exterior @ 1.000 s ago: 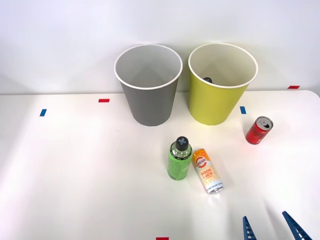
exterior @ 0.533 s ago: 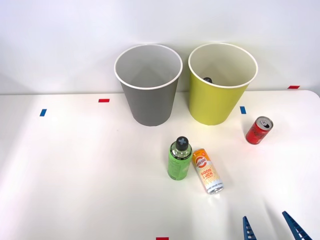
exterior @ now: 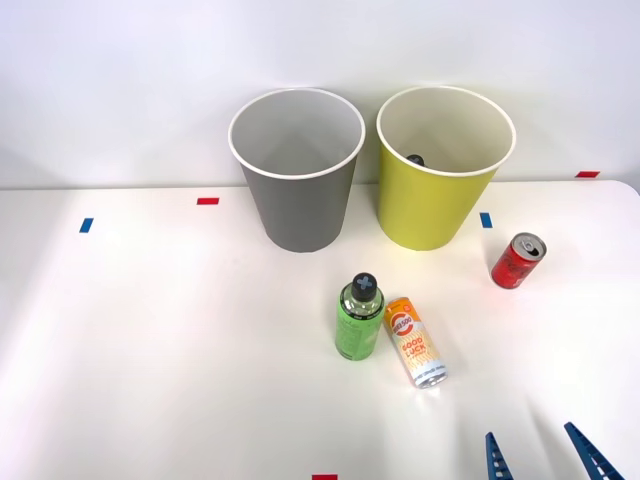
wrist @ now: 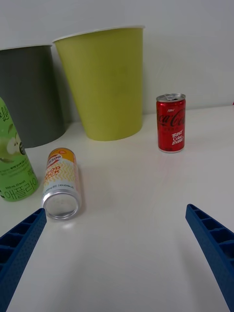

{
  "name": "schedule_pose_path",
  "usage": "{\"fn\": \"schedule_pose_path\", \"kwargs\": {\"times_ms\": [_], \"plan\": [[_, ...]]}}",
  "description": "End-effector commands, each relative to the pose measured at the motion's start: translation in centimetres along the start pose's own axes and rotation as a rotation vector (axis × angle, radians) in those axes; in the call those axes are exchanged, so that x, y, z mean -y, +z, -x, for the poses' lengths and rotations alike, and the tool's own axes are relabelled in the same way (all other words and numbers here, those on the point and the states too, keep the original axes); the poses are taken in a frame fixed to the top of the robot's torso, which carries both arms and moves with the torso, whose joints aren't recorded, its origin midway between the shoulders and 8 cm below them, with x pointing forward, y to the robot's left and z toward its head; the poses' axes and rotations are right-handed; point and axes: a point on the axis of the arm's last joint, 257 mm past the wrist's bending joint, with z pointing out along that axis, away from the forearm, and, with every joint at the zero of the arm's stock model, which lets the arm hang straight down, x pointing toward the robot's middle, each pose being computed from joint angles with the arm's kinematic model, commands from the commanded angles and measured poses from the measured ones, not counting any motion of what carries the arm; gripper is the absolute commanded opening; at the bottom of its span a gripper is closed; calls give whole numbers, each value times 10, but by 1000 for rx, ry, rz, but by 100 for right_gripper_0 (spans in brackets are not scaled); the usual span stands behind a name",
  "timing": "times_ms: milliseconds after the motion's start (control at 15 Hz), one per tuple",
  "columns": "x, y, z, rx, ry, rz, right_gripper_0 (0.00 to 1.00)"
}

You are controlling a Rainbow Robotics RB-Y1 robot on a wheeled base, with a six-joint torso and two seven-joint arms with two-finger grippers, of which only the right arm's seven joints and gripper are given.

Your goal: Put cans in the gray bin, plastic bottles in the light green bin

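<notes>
Gray bin point(exterior: 297, 170); yellow-green bin point(exterior: 440, 170); red can point(exterior: 518, 261); orange-yellow can point(exterior: 415, 342); green bottle point(exterior: 359, 318)

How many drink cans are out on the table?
2. A red can stands upright right of the light green bin; an orange-yellow can lies on its side beside the green bottle. The bins' insides are partly hidden.

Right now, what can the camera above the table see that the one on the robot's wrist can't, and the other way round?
From above: the open mouths of the gray bin and the light green bin, a dark object inside the green one, and colored tape marks on the table.

From the wrist: the red can's printed label, and the shiny end of the orange can lying on its side.

Both: the two bins, the upright green bottle, both cans, and the open right gripper with its blue fingers.
</notes>
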Motion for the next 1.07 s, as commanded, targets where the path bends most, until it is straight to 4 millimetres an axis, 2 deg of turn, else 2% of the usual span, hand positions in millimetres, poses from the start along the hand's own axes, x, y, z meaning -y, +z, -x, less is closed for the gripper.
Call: {"fn": "schedule_pose_path", "kwargs": {"times_ms": [67,1067], "plan": [[0,0,0,0,0,0,100],[0,0,0,0,0,0,100]]}}
